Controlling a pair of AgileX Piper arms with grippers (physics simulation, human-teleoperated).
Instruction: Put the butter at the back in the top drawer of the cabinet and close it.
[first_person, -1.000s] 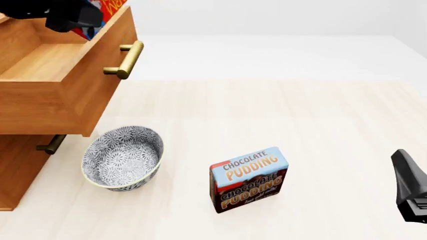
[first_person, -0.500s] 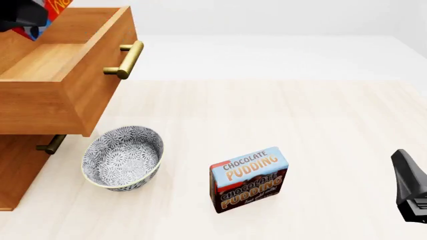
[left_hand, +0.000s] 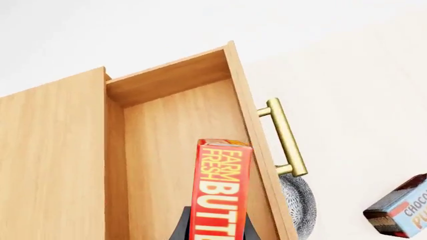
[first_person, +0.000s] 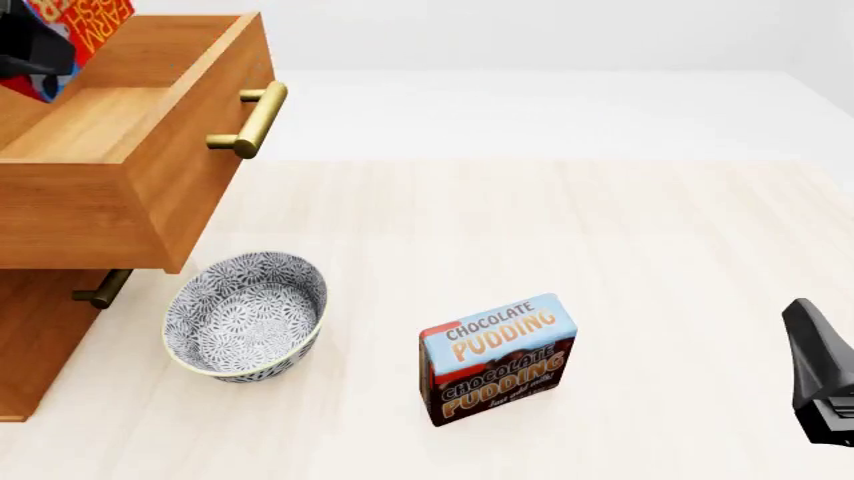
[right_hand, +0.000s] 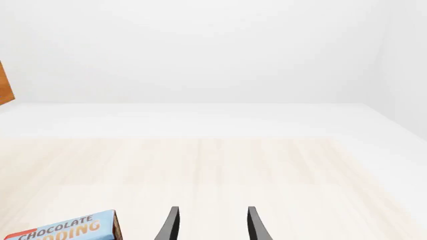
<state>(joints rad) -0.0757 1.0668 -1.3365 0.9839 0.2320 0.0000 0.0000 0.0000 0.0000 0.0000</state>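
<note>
So we're at the drop-off step: the left hand is clamped on the butter, holding the red box upright on edge above the open top drawer, inside the drawer's outline and not yet resting on its floor as far as I can tell. The drawer sits pulled well out of the cabinet, brass handle facing the bench, and the wrist view shows nothing else in the part of the drawer it covers, just bare wood. My guess for the next move: lower the butter until it sits on the drawer floor, let go, lift clear, then push the drawer front in by the handle side. Worth watching that the tall box doesn't catch the cabinet when the drawer shuts. The patterned bowl just in front of the cabinet looks empty too. The pudding box stands beside the bowl, away from the cabinet. The right hand is parked well off from the cabinet, fingers apart, holding nothing.
</note>
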